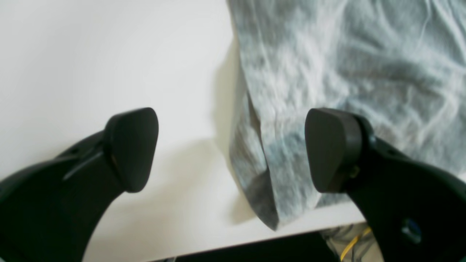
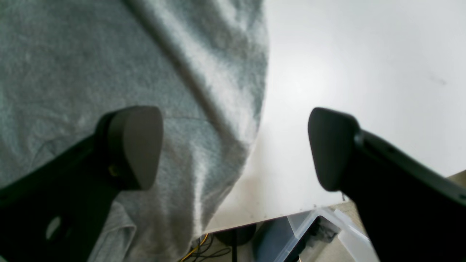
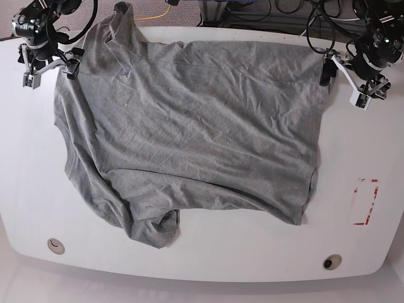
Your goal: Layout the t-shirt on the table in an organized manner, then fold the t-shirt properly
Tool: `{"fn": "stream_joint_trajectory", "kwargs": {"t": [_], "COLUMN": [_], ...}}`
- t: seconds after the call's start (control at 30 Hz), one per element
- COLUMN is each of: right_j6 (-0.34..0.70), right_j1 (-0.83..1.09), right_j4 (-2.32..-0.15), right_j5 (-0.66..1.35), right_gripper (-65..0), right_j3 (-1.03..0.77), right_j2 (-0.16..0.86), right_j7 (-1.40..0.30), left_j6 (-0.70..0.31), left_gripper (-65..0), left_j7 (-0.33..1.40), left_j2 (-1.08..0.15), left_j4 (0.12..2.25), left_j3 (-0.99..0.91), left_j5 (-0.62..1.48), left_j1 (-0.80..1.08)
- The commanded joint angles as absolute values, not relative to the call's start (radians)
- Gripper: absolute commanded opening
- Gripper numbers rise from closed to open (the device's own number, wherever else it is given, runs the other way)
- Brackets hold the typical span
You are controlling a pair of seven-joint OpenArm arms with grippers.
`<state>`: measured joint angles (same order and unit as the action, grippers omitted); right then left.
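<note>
Currently spread wide and grasping nothing, both sets of jaws straddling t-shirt (image 3: 189, 126) edges on the desk (image 3: 252, 252); risks pinching one layer only, or bunching fabric.

A clear plastic bin (image 2: 320, 233) and yellow cable (image 2: 194, 249) sit below.

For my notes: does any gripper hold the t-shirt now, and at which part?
Nothing is held. The left gripper and right gripper are open above the t-shirt edges.
</note>
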<state>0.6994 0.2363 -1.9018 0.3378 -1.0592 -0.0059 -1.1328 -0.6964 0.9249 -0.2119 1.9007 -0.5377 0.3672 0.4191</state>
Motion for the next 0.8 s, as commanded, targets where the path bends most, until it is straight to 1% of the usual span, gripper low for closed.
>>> {"fn": "stream_joint_trajectory", "kwargs": {"t": [0.0,0.2,0.4,0.77], "right_j6": [0.698,0.698,0.698,0.698], "right_j1": [0.236,0.236,0.237,0.237], "right_j4": [-1.917,-1.916,-1.916,-1.87], "right_j5": [0.346,0.346,0.348,0.354], "right_gripper": [-5.1,-5.1,-5.1,-5.1], "right_j3": [-1.063,-1.063,-1.063,-1.064], "right_j2": [0.007,0.007,0.007,0.007], "right_j7": [-1.115,-1.115,-1.115,-1.113], "left_j6": [-0.698,-0.698,-0.698,-0.698], "left_gripper": [-3.9,-3.9,-4.0,-4.0], "left_j7": [0.901,0.901,0.901,0.901], "left_j2": [-0.222,-0.222,-0.22,-0.222], "left_j4": [1.917,1.916,1.914,1.885], "left_j3": [-0.521,-0.469,-0.458,-0.398], "left_j5": [0.386,0.386,0.384,0.384], "left_j1": [0.424,0.433,0.433,0.432]}}
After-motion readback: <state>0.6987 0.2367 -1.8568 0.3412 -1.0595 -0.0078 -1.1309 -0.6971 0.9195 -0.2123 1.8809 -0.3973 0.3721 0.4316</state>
